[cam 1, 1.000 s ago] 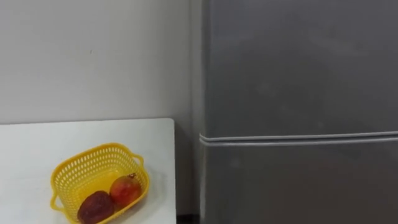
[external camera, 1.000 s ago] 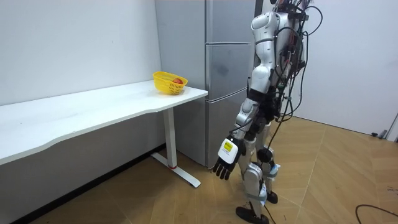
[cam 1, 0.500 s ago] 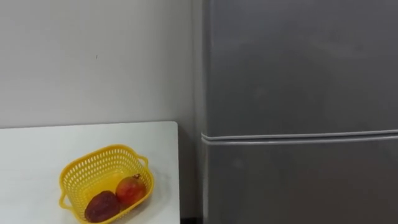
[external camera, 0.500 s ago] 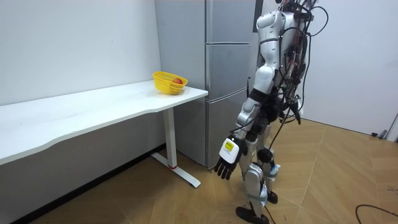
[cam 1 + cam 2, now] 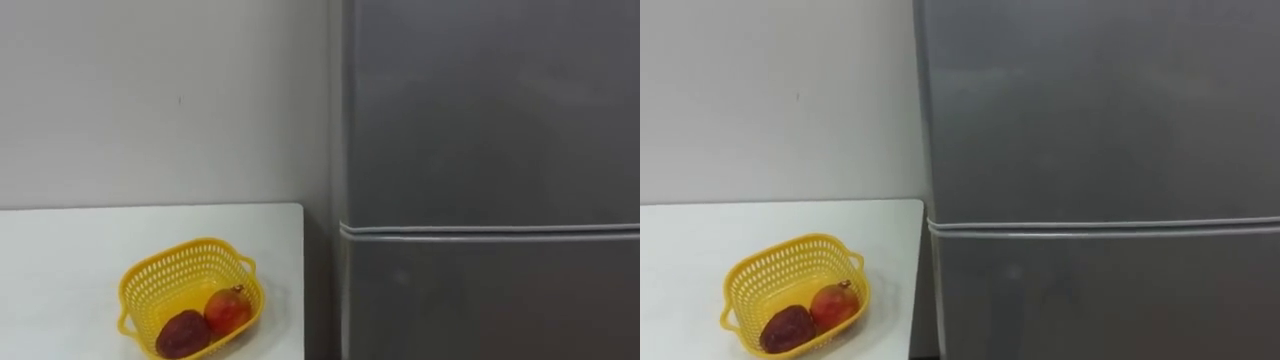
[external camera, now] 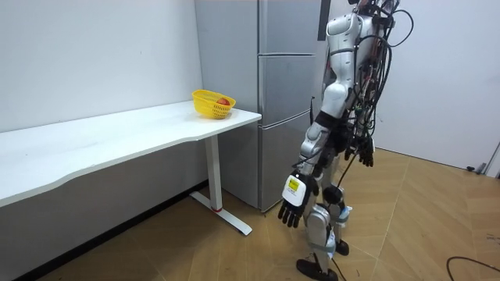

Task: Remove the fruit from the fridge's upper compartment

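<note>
The robot stands upright on the wooden floor, facing the grey fridge, which sits just beside the table's end. The upper fridge door is closed, and so is the lower door beneath the seam, so whatever is inside is hidden.

The left hand hangs low by the robot's thigh, fingers loosely spread and holding nothing. The right hand hangs on the far side of the body (too dark and small to tell how its fingers are set).

On the white table, near the corner closest to the fridge, sits a yellow mesh basket. In it lie a dark red fruit and a red-orange fruit, touching each other. A plain wall stands behind the table.
</note>
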